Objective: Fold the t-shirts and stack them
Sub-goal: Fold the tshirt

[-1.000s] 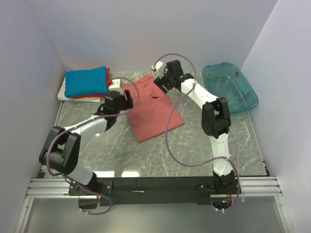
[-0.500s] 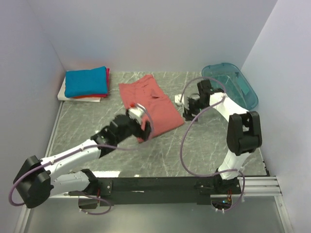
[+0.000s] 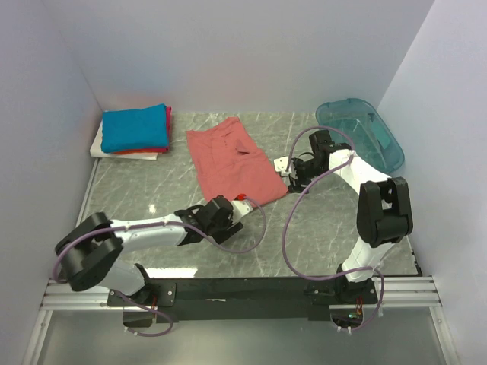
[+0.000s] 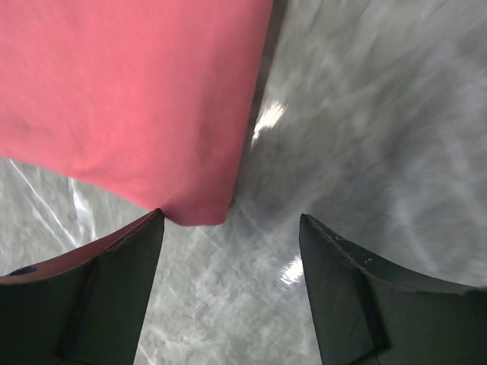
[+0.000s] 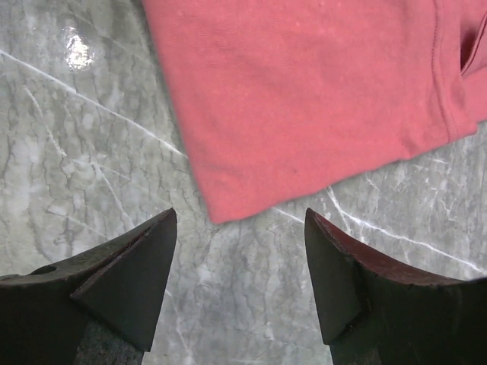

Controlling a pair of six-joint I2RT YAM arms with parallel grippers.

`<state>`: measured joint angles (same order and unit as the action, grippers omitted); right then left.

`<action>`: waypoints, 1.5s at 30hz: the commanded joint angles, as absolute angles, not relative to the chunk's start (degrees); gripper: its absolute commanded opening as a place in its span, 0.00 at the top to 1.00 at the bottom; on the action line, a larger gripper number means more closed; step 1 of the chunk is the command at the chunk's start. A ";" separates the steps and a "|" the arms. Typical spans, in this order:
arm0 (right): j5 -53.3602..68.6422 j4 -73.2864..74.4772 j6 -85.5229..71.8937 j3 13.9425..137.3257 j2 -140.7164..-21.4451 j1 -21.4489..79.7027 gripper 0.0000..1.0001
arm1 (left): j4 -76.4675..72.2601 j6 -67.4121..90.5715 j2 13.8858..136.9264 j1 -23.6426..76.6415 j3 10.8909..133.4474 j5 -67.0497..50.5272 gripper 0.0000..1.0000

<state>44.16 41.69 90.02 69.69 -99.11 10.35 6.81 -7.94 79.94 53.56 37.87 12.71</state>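
**Both arms poised at the near corners of the pink shirt, ready for the next fold**

The salmon-pink t-shirt [image 3: 232,160] lies flat and slanted in the middle of the marble table [image 3: 319,228]. It is already narrowed to a long strip, and everything else is placed from it.

Well to its left, at the far side, sits the finished stack: a blue t-shirt [image 3: 135,128] on top, a red t-shirt [image 3: 166,114] under it and a white t-shirt [image 3: 101,147] at the bottom.

At the pink shirt's near-left corner hangs the left gripper [image 4: 230,220]. Its jaws are apart with the corner of the cloth lying between them, not clamped.

At the near-right corner the right gripper [image 5: 240,213] is likewise spread wide over the corner and holds nothing.

Well to the right of the shirt stands the teal bin [image 3: 361,137], which plays no part in this step.

The step in hand looks like taking the short near edge for a lengthwise fold. The next move would call for both grippers to come down and pinch their corners together. They would then carry that edge evenly toward the far end so the cloth does not skew.

The count is four t-shirts, three stacked and one being folded, plus one bin and two grippers.
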 commanded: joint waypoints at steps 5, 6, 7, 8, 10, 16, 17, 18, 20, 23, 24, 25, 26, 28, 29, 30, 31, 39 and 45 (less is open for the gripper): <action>43.26 40.44 93.08 67.77 -97.73 11.77 0.26 | 3.96 -11.25 87.26 53.96 40.08 21.44 0.28; 42.72 39.91 93.16 67.33 -97.73 12.04 0.26 | 3.78 -11.25 88.23 53.96 40.69 21.45 0.30; 42.02 39.38 93.43 66.89 -97.65 12.30 0.26 | 3.69 -11.25 89.29 53.96 40.87 21.18 0.34; 40.88 38.07 93.60 65.93 -97.47 13.00 0.26 | 3.78 -11.16 90.95 53.96 41.13 21.18 0.37; 39.99 37.01 94.47 65.04 -97.47 13.62 0.27 | 4.13 -10.81 92.19 53.96 41.57 21.53 0.48; 36.66 33.76 97.03 62.58 -98.52 15.64 0.29 | 2.38 -9.23 90.27 54.05 39.03 23.03 0.74; 36.13 32.62 97.03 62.06 -98.70 16.08 0.29 | 2.20 -9.14 89.31 54.05 38.68 22.85 0.76; 35.60 32.09 96.86 61.88 -99.05 16.52 0.30 | 2.20 -9.31 88.86 54.14 38.24 22.85 0.77; 32.97 28.07 94.93 60.65 -99.49 18.36 0.31 | 2.02 -9.49 87.98 54.14 37.88 22.33 0.80; 29.88 23.65 92.99 59.85 -100.37 20.04 0.33 | 1.50 -9.75 87.45 54.14 37.36 21.97 0.85; 29.97 23.56 92.81 60.20 -100.89 20.30 0.33 | 1.32 -9.76 87.28 54.14 37.01 21.97 0.85; 29.97 23.64 92.64 60.55 -101.16 20.48 0.35 | 1.14 -10.02 87.19 54.14 36.91 21.80 0.86; 29.62 23.64 92.64 60.90 -101.51 20.65 0.36 | 0.97 -9.93 86.75 54.14 36.74 21.80 0.86; 28.83 23.12 92.64 60.91 -102.48 21.18 0.41 | 0.35 -10.02 86.40 54.14 36.30 21.45 0.87; 28.92 23.12 92.46 61.00 -102.57 21.18 0.43 | 0.35 -10.11 86.22 54.14 36.30 21.36 0.88; 29.18 23.29 92.20 61.08 -102.66 21.36 0.45 | 0.35 -10.02 85.96 54.14 35.95 21.18 0.88; 29.27 23.81 92.37 61.35 -102.57 21.36 0.49 | -1.21 -10.11 85.78 54.14 35.77 21.01 0.88; 26.72 26.37 91.15 61.09 -101.87 22.67 0.52 | -2.37 -10.28 84.03 54.14 34.19 20.22 0.91; 26.63 27.59 90.26 60.47 -101.34 22.94 0.95 | -4.04 -10.37 82.88 54.14 33.40 19.25 0.97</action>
<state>27.42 25.76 91.20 60.71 -102.19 22.63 -2.74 -10.04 84.90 53.98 34.24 20.86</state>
